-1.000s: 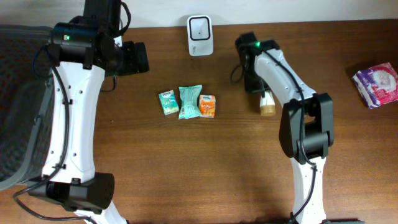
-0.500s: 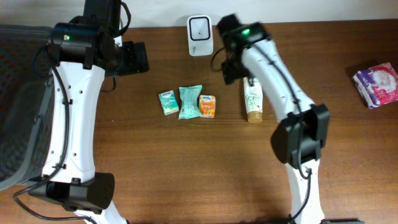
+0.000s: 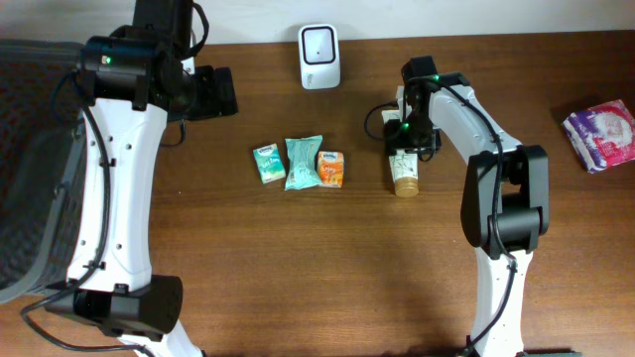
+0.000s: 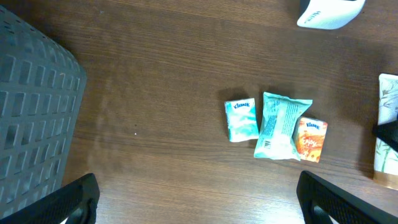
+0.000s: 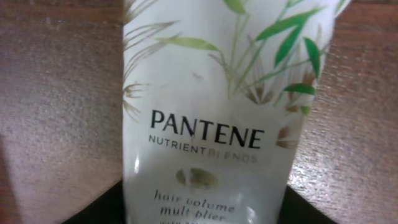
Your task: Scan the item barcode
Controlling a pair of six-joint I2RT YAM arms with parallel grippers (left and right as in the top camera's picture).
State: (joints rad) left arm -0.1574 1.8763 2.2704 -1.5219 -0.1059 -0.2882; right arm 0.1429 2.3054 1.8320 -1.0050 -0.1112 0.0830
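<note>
A white Pantene tube with a tan cap lies flat on the wooden table, right of centre. My right gripper is low over its upper end. In the right wrist view the tube fills the space between my dark fingers, which press against both of its edges, so the right gripper is shut on it. The white scanner stands at the table's far edge. My left gripper hovers at the back left, open and empty.
A small Kleenex pack, a teal packet and an orange box lie in a row at mid-table. A pink-and-white package sits at the far right. A grey mesh basket stands at the left.
The right gripper let the tube down on the table, swung toward the scanner, then came back over the tube and closed in on it. The left arm has not moved.
</note>
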